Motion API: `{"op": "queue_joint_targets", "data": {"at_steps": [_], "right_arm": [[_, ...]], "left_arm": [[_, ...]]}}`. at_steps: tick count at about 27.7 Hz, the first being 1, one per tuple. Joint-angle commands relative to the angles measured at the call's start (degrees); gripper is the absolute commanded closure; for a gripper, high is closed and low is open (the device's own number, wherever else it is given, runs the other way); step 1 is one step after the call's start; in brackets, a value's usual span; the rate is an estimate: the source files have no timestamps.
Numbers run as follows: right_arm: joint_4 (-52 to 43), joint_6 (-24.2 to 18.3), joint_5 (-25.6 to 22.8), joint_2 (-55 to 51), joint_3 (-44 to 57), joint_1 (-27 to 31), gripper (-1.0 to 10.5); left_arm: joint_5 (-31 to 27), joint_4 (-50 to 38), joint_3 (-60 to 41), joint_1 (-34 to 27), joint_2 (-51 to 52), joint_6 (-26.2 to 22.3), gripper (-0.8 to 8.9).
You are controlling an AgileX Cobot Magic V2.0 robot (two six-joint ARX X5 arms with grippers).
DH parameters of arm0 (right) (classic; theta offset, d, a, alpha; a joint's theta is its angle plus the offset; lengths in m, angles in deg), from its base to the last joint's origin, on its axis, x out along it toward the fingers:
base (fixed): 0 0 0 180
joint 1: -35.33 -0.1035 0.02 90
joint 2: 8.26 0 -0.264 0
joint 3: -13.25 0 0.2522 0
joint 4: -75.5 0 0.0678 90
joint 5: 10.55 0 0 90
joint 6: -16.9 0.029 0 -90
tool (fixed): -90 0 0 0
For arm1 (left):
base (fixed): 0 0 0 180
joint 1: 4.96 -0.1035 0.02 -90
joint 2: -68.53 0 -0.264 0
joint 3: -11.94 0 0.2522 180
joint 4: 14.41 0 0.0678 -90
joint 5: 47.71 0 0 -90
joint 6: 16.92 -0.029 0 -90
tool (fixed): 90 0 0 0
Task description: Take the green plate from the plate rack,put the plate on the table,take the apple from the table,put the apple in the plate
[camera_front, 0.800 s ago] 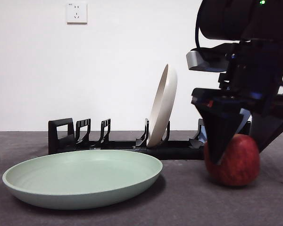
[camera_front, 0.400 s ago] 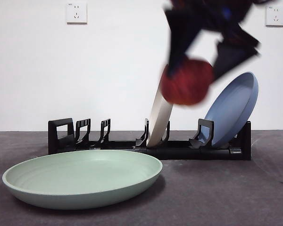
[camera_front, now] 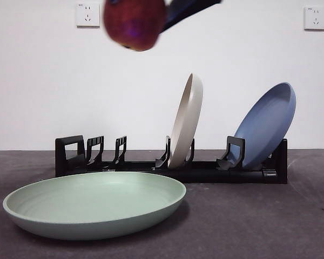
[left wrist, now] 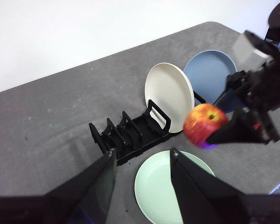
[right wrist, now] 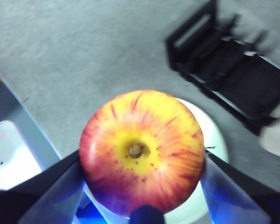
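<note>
The right gripper (right wrist: pixel 141 186) squeezes the apple (right wrist: pixel 141 151) high in the air, above the green plate (camera_front: pixel 94 208). That plate lies flat on the table (camera_front: pixel 259 226), near the plate rack (camera_front: pixel 173 164). The left gripper (left wrist: pixel 142 163) is spread apart, holding nothing. No writing shows anywhere.

Right gripper (right wrist: pixel 141 175) clamped on the apple (right wrist: pixel 141 151), one jaw against each side. Apple fills the middle of the view, stem end facing the camera, yellow round the stem, red streaks toward the edges. Directly behind it, the pale green plate (right wrist: pixel 214 140) on the grey table (right wrist: pixel 84 56). Black plate rack (right wrist: pixel 228 70) beyond, blurred.
</note>
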Motion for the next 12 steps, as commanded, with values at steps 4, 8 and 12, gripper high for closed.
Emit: {"op": "queue_joint_targets", "data": {"at_steps": [4, 8, 12], "right_arm": [[-1.64, 0.9, -0.37, 7.39, -1.49, -2.43, 9.6], [-1.46, 0.87, -0.37, 12.59, -2.21, -3.3, 9.6], [-0.98, 0.87, -0.17, 16.66, -2.21, -3.65, 9.6]], "left_arm": [[-0.02, 0.17, -0.2, 0.13, 0.07, 0.74, 6.2], [0.02, 1.55, -0.2, 0.13, 0.0, 1.2, 6.2], [2.84, 2.62, -0.2, 0.13, -0.31, 2.23, 6.2]]}}
